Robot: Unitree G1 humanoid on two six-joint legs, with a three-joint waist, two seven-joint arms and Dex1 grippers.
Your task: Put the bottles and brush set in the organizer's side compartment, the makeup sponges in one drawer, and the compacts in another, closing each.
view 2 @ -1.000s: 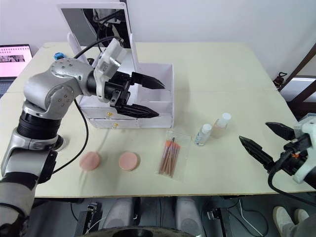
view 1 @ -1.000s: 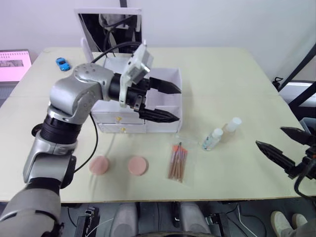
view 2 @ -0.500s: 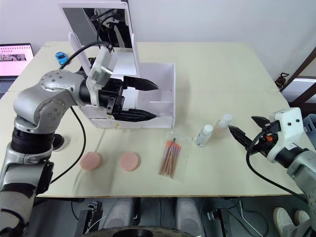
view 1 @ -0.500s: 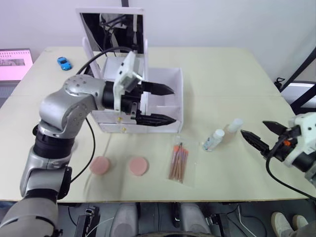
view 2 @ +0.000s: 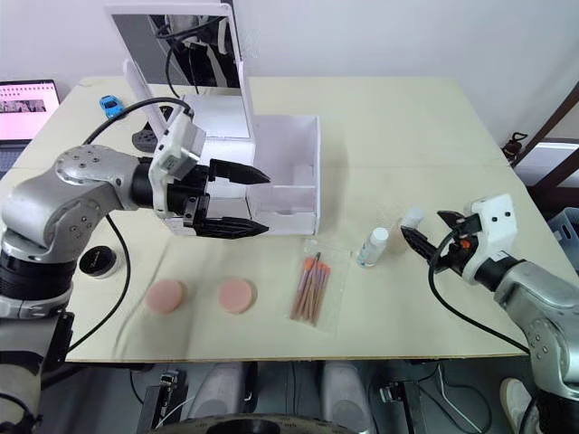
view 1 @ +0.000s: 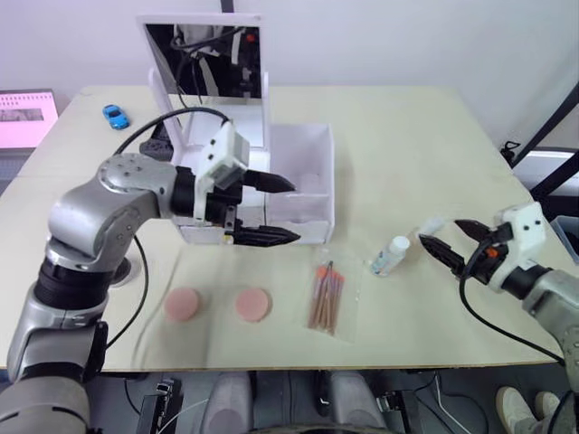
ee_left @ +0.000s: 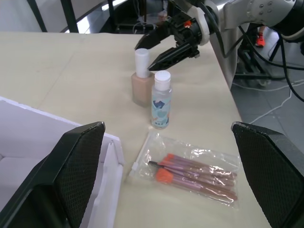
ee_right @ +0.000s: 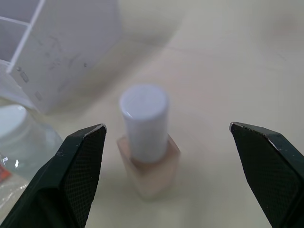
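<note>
Beige tabletop: the square beige foundation bottle (ee_right: 148, 161) is framed by the spread right gripper (view 2: 428, 233); centring before closing is advised.

Head stereo pair looks forward and down over the whole worktop (view 1: 407, 136) — both eyes cover the same scene. Left wrist cam sits low by the organizer (ee_left: 28, 128), facing across to the foundation bottle (ee_left: 141, 78), the clear bottle (ee_left: 161, 99) and the right hand (ee_left: 154, 47). Right wrist cam is close on that foundation bottle (ee_right: 145, 142) — organizer behind.
</note>
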